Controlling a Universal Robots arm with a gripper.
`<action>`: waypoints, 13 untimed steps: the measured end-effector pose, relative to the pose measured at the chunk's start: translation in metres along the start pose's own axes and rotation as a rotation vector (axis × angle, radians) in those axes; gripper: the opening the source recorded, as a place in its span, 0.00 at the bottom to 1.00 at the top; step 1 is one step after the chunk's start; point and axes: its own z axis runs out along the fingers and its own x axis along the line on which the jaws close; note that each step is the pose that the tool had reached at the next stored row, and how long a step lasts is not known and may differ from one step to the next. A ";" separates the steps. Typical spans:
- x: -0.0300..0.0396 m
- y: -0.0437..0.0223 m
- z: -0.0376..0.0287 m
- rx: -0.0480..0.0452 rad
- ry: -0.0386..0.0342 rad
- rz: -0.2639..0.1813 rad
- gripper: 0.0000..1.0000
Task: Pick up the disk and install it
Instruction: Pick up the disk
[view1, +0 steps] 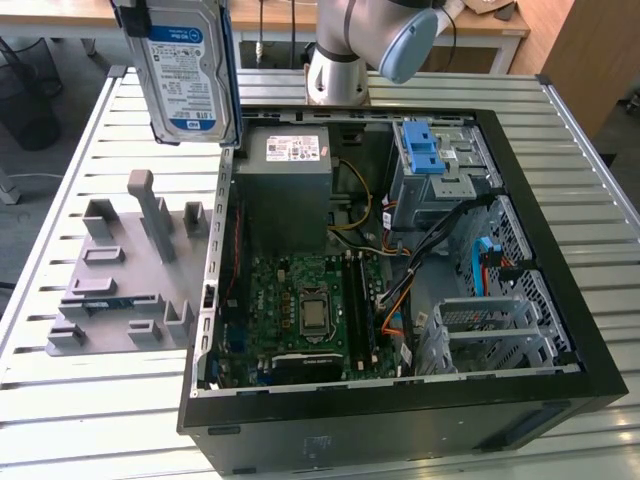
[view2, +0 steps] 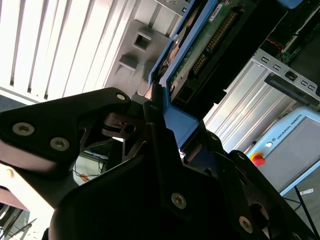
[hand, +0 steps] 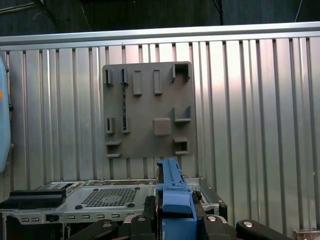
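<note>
Exterior view: high, oblique, down onto open computer case (view1: 380, 410) and grey fixture plate (view1: 120, 275). First wrist view looks past the jaws to that plate (hand: 147, 107), well beyond them. Second wrist view sits tight behind the gripper (view2: 157, 102); both wrist views share the disk (hand: 175, 200) between the jaws.

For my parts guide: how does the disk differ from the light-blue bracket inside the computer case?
The disk is silver with a printed label and a blue frame; the bracket is all light-blue plastic. The disk hangs upright in the air, outside the case, gripped by the tool; the bracket sits inside the case. Both carry blue plastic.
</note>
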 end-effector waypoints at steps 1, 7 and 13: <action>0.0002 0.0000 0.0000 -0.0001 0.0000 0.000 0.36; 0.0014 -0.0004 0.0000 0.0000 0.0000 0.000 0.36; 0.0037 -0.0012 0.0000 0.0000 0.0000 0.000 0.36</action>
